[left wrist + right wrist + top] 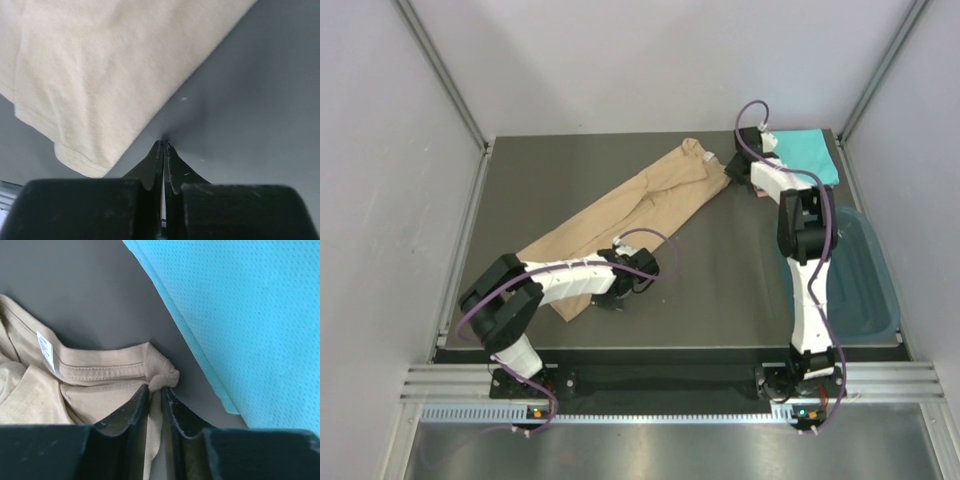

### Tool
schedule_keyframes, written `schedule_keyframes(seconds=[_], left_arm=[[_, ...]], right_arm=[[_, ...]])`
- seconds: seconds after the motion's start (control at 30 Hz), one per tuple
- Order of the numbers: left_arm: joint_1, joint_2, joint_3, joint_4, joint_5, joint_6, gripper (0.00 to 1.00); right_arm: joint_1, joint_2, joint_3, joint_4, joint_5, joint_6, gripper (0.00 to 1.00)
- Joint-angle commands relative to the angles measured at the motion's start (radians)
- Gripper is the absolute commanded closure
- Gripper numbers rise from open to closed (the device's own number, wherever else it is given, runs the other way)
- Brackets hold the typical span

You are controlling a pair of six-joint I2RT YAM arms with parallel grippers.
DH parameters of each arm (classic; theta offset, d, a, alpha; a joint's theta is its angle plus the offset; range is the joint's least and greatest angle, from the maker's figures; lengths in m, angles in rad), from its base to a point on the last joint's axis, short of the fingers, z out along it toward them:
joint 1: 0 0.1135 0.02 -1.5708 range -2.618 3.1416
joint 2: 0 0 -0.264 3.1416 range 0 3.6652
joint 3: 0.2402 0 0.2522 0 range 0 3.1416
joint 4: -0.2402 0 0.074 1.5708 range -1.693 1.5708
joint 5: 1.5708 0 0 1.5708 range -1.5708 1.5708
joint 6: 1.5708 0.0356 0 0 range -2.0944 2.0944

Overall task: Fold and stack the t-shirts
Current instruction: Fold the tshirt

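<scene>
A tan t-shirt (630, 215) lies spread out diagonally across the dark table, hem toward the near left and collar toward the far right. My left gripper (164, 144) is shut with nothing between its fingers; its tips rest on bare table just right of the shirt's hem corner (82, 162). In the top view the left gripper (615, 298) sits at the shirt's near end. My right gripper (156, 390) is shut on a bunched fold of the tan t-shirt (75, 375) at the collar's end. A folded turquoise t-shirt (807, 155) lies at the far right corner, close beside the right gripper (735, 178).
A dark teal plastic tub (865, 275) stands along the table's right edge, beside the right arm. Grey walls close in the table on the left, back and right. The turquoise cloth (250, 315) fills the right wrist view's upper right.
</scene>
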Motion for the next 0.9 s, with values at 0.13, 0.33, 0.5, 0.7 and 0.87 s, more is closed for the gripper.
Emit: schedule_keyframes(seconds=[0.13,0.33,0.5,0.7,0.87], left_arm=[[-0.042,-0.003,0.083,-0.011,0.123,-0.095,1.0],[-0.069,0.073,0.175,-0.055,0.176,-0.166,1.0],[-0.076,0.148,0.226,-0.037,0.234,-0.195,1.0],[-0.098,0.178,0.307,-0.047,0.291,-0.204,1.0],[-0.053,0.126,0.436,-0.162,0.185,-0.099,0.92]], right_arm=[[-0.028,0.085,0.092,0.009,0.021,-0.073,0.86],[-0.043,0.125,0.169,0.053,-0.02,-0.139,0.87],[-0.052,0.176,0.275,0.101,-0.091,-0.204,0.86],[-0.064,0.21,0.341,0.127,-0.157,-0.23,0.79],[-0.064,0.139,0.303,0.076,-0.171,-0.188,0.63]])
